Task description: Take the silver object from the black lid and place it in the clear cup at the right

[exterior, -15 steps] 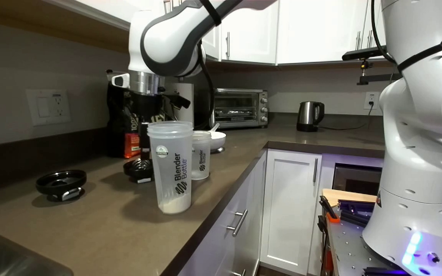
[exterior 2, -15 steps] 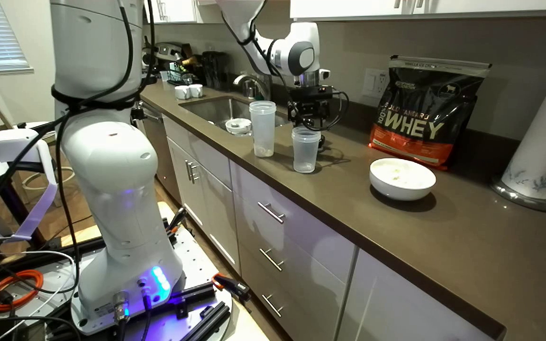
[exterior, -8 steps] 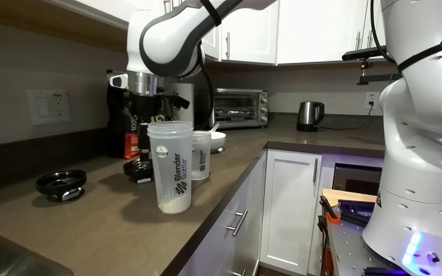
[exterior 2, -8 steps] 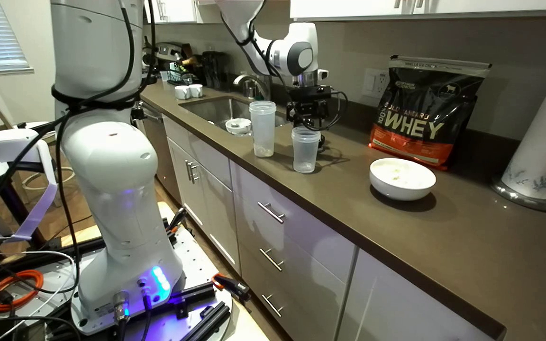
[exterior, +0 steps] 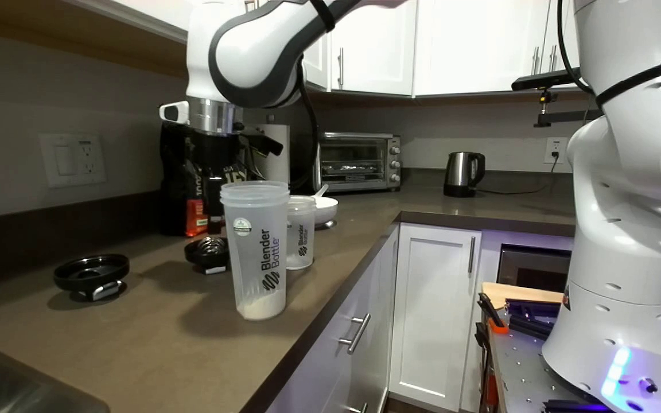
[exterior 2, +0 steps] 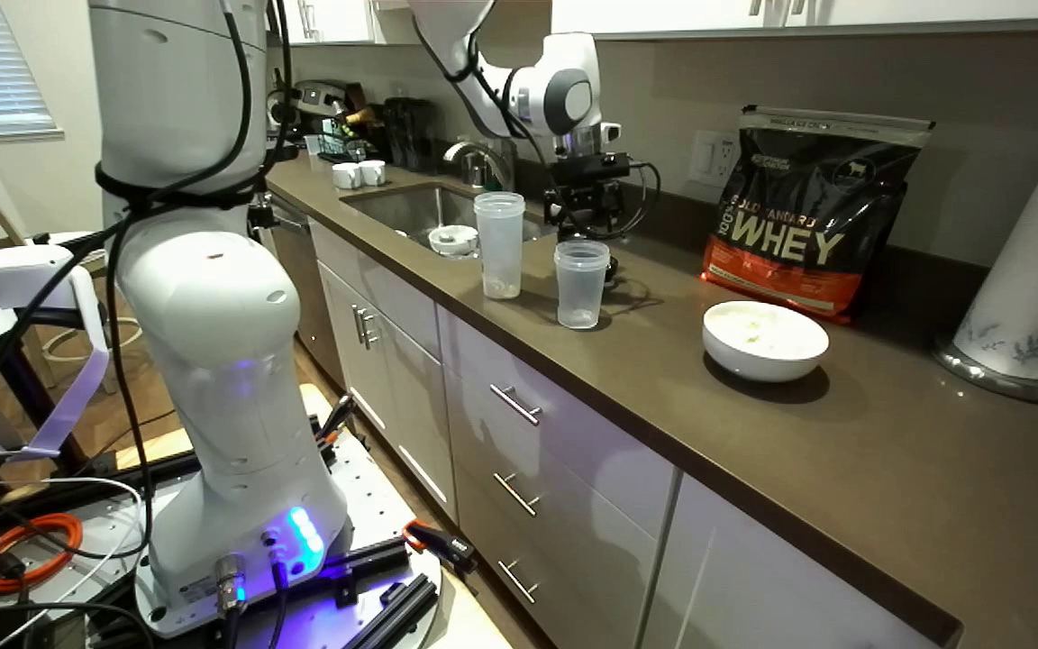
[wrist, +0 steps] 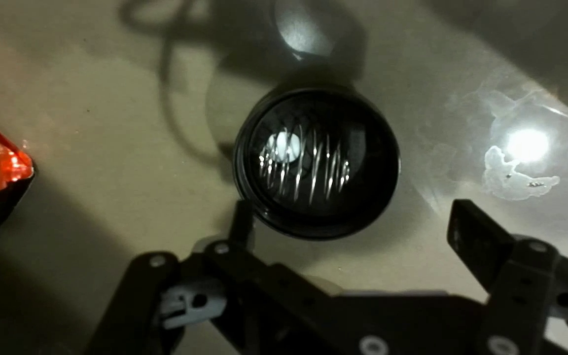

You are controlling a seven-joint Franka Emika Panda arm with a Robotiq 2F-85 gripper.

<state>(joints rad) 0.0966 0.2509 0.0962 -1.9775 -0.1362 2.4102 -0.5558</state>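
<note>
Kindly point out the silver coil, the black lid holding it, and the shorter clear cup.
Silver coil (wrist: 315,167): wrist view, middle wires.
Black lid (wrist: 319,230): wrist view, its rim.
Shorter clear cup (exterior 2: 580,293): in an exterior view, wall.

Glare on countertop (wrist: 528,145), soft shadows, overexposed upper cabinets (exterior: 474,46), dim wall (exterior: 9,126)

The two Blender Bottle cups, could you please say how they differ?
The tall cup rises higher than the short cup. The tall cup holds pale powder; none shows in the short cup. The tall cup stands nearer the sink; the short cup, nearer the whey bag. Both stand upright.
</note>
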